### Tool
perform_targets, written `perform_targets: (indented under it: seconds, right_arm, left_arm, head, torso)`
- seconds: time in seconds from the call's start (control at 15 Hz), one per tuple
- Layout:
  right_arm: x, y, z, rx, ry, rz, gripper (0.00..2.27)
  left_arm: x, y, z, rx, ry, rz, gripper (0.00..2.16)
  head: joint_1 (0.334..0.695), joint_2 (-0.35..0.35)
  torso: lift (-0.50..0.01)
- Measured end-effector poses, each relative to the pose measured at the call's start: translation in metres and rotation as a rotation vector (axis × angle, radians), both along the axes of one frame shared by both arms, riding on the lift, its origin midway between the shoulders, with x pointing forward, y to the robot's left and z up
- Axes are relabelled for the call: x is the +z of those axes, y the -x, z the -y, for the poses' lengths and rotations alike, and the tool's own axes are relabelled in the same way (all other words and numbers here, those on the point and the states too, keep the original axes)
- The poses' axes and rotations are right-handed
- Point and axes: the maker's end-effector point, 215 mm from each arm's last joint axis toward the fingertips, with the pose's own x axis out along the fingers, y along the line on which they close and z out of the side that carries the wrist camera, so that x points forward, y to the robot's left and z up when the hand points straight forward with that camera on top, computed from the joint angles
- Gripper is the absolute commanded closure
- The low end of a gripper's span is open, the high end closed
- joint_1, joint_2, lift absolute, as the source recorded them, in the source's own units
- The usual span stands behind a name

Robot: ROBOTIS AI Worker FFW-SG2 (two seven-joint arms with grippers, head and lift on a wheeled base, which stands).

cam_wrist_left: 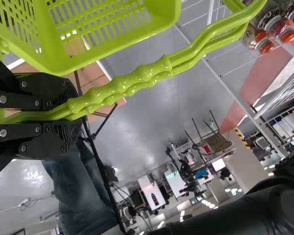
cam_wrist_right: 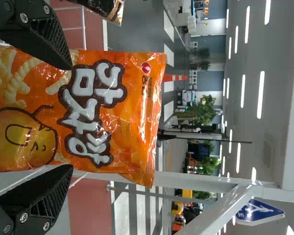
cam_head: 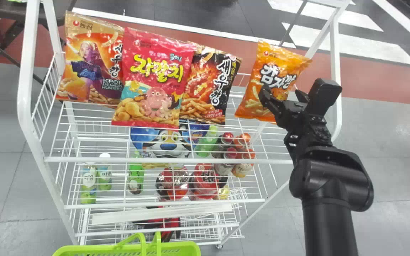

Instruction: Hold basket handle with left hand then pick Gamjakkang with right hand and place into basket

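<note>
With right tool spread wide and gripping nothing, moves in slowly at the rack, right end, with one finger toward each side edge of the Gamjakkang. Cannot tell whether already touching its packing. Finds the Gamjakkang at the right end of the row, high on the rack. With left tool clamped on the basket handle, holds the basket low, before the rack's near left part.

Judging from this, counts the holding step as done, and the picking step as in hand. Needs next to go a little deeper around the Gamjakkang, then to close gently and evenly, because of the thin, puffy packing. After that, needs to lift clear of the rack first, and only then to carry toward the basket.

Concerning edges, must respect the rack's right side post, beside the outer finger in the head view, with true depth difficult to judge. Toward the rack's middle, has only a narrow gap before the black snack bag; by swinging inward too early, could push it over. Above the rack's row, has good open room for raising. Should cross the rack's near rim without dragging.
</note>
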Motion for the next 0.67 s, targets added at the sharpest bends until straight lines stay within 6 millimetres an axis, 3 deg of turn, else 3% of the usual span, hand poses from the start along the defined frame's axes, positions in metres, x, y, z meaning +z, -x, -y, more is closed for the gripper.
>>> perform_targets:
  seconds: [0.4, 0.47, 0.53, 0.6, 0.67]
  right_arm:
    - [-0.016, -0.021, 0.007, -0.008, 0.003, -0.05, 0.22]
    - [-0.018, -0.024, 0.008, -0.009, 0.003, -0.057, 0.38]
    - [-0.019, -0.026, 0.009, -0.006, 0.004, -0.061, 0.86]
    - [-0.02, -0.03, 0.006, 0.012, -0.001, -0.066, 1.82]
    - [-0.021, -0.032, 0.006, 0.025, -0.009, -0.074, 2.25]
  left_arm:
    - [0.001, 0.002, 0.0, -0.005, -0.002, -0.007, 2.15]
    - [0.0, 0.002, 0.0, -0.005, -0.002, -0.01, 2.15]
    - [0.0, 0.002, 0.0, -0.005, -0.002, -0.011, 2.15]
    - [0.0, 0.002, 0.0, -0.005, -0.002, -0.011, 2.15]
    - [0.0, 0.002, 0.0, -0.005, -0.003, -0.011, 2.15]
  head:
    - [0.695, -0.35]
    - [0.695, -0.35]
    - [0.695, -0.35]
    - [0.695, -0.35]
    - [0.695, -0.35]
  torso:
    - [-0.019]
    - [-0.019]
    - [-0.019]
    - [-0.019]
    - [-0.019]
